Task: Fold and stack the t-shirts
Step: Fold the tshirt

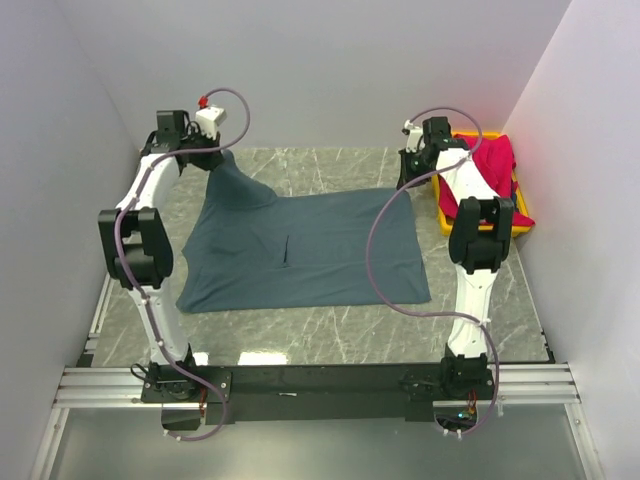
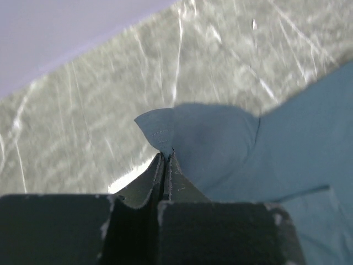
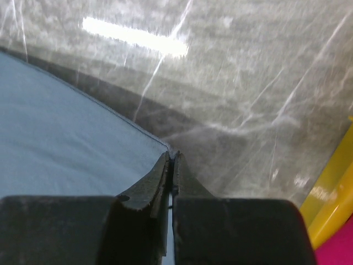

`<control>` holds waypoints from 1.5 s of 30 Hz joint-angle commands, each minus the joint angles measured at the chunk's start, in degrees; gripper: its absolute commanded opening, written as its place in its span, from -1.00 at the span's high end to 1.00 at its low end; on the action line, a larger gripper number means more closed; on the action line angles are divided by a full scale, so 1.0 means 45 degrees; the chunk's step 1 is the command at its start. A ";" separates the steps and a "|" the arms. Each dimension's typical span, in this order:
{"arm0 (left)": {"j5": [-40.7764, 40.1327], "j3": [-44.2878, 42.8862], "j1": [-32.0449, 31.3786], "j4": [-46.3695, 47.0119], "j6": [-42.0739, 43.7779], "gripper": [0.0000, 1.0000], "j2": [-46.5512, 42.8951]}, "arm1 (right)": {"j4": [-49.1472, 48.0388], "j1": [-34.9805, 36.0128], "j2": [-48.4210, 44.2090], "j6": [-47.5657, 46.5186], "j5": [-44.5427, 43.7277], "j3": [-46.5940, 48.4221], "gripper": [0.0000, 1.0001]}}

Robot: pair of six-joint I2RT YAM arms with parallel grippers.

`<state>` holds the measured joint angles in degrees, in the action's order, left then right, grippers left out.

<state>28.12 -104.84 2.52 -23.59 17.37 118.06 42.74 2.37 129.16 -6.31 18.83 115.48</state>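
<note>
Shirt corners, in left tool, right tool

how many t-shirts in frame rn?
2. The blue-grey t-shirt lies spread across the middle of the table, its far left corner lifted. The red t-shirt is heaped in the yellow bin at the far right. More could be hidden beneath it.

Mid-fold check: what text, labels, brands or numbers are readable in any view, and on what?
None readable.
The blue-grey t-shirt is plain, with no print or tag showing.
The red t-shirt and yellow bin show no markings.
Nothing on the arms reads as lettering.
</note>
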 commanded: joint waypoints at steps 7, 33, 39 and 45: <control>0.0977 0.2823 0.0611 -0.0304 0.0614 0.99 -0.2971 | -0.0025 -0.0351 -0.1572 -0.0434 0.0503 -0.1188 1.00; 0.0549 0.8277 0.1333 -0.2276 0.2000 0.99 -0.9086 | -0.0142 -0.0898 -0.4171 -0.1566 0.1460 -0.5094 1.00; 0.0372 0.9760 0.1431 -0.2452 0.2507 0.99 -0.9614 | -0.0299 -0.0918 -0.4328 -0.1938 0.1421 -0.6208 1.00; 0.0079 1.0639 0.1412 -0.2159 0.2664 0.99 -0.9517 | -0.0377 -0.0898 -0.4250 -0.2387 0.1479 -0.7008 1.00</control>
<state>28.95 -58.02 8.71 -34.13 27.73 76.34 42.39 -1.39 112.92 -14.76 25.15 85.12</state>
